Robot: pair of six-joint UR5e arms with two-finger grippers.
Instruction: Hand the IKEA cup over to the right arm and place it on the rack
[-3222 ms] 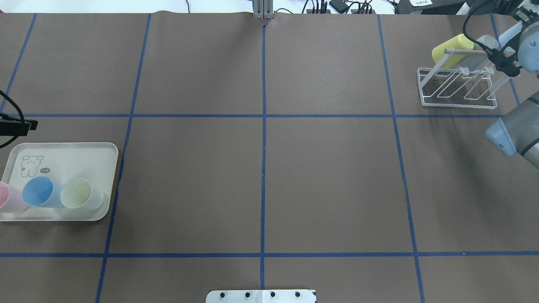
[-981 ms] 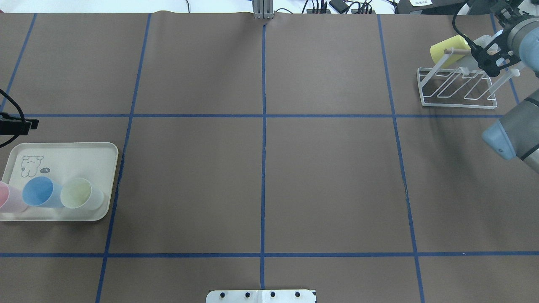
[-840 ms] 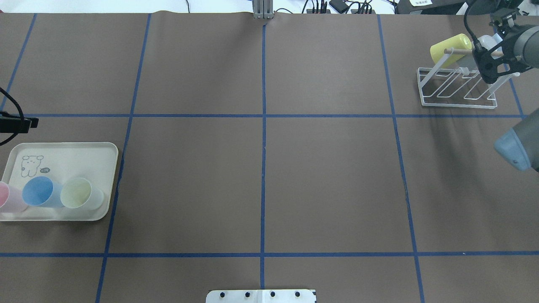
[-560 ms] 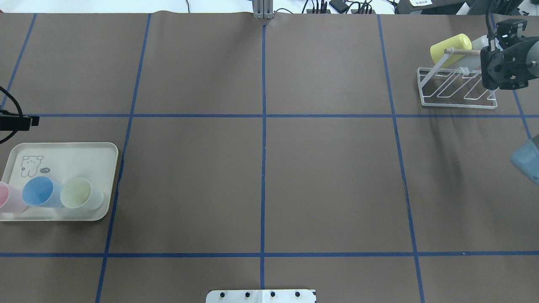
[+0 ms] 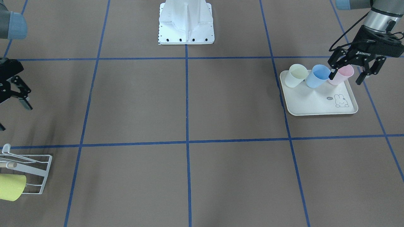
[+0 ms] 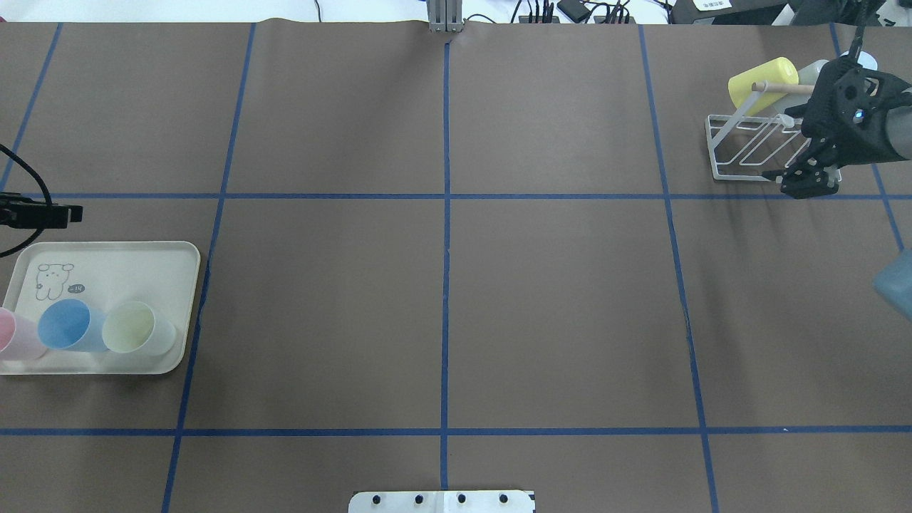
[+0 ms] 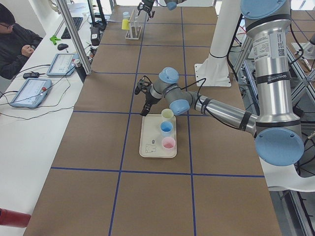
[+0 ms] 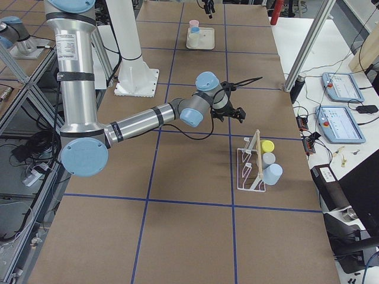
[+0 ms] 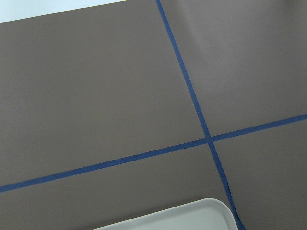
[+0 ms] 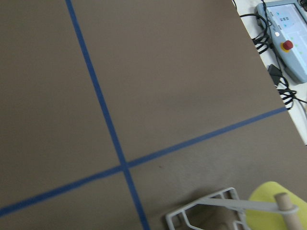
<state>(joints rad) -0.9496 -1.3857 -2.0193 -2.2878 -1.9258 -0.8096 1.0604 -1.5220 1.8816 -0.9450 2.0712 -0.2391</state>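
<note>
We see the right gripper (image 6: 796, 179) with its jaws spread wide and nothing between them. It hangs above the worktop (image 6: 556, 306), near the rack (image 6: 734, 120) but touching neither it nor the cups on it.

The left gripper (image 5: 344, 79) is also parted wide and empty. It is held in the air by the edge of the tray (image 5: 315, 104). From the front it seems to frame the pink cup (image 7: 168, 143), but the side view shows it well above the cups, grasping none.

Three cups rest on the rack's slanted prongs: a yellow cup (image 6: 762, 84), a pale grey cup (image 8: 269, 158) and a pale blue cup (image 8: 273, 174), side by side in a row. Each has its long axis tilted, with its closed base pointing up and away from the robot and its mouth down toward the rack's frame.

On the tray, the pink cup, a blue cup (image 5: 317, 75) and a pale green cup (image 5: 296, 75) stand upright with their mouths up, close together in a line along the edge nearest the robot.
</note>
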